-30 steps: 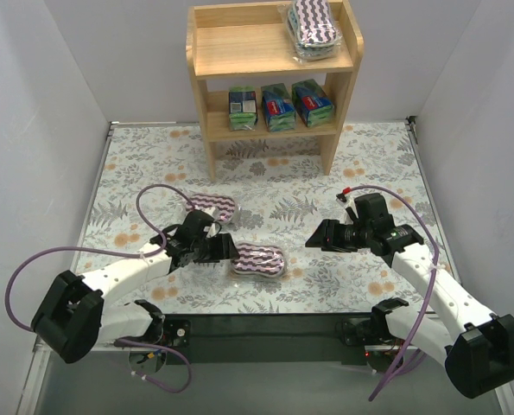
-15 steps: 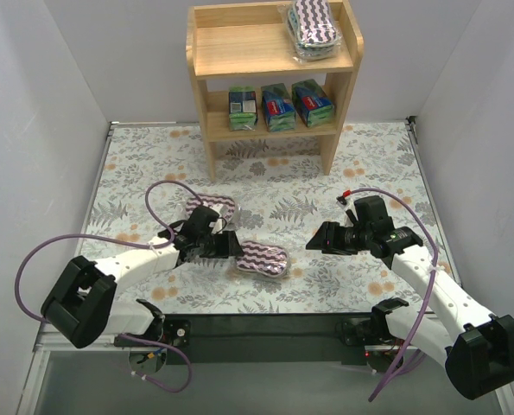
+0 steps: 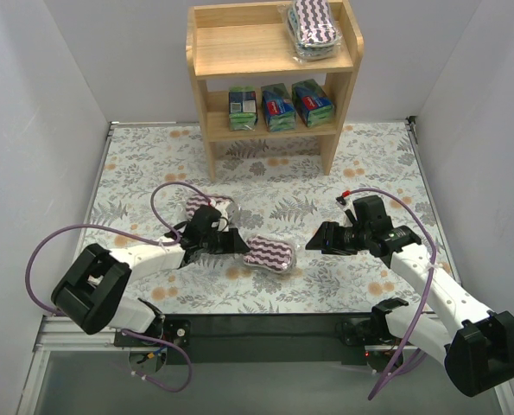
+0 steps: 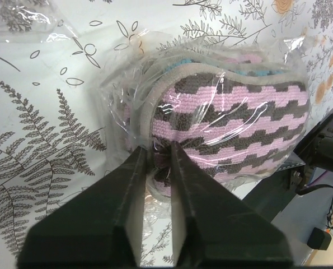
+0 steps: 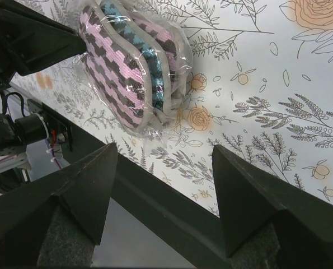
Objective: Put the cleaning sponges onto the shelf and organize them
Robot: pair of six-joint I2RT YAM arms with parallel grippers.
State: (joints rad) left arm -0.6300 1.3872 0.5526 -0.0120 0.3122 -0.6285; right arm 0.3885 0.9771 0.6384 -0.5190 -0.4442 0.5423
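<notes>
White walls [image 3: 41, 104] box in a flower-print table [image 3: 369, 164]. The shelf [image 3: 239, 54] stands at the far edge, with a striped pad [image 3: 313, 26] on top and three printed packs [image 3: 279, 105] below. At mid-table the left end effector [image 3: 237, 245] pinches a wrapped pad [image 3: 269, 252] by its edge. A loose pad [image 3: 201, 202] lies just behind that arm. The right end effector [image 3: 315, 243] gapes empty nearby.

Striped pads [image 3: 272, 252]: three. Boxy packs [image 3: 278, 107]: three.

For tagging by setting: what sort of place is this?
Likely a lab test cell: plain white walls box in a floral-covered table, with a left arm and a right arm bolted at its near edge.
</notes>
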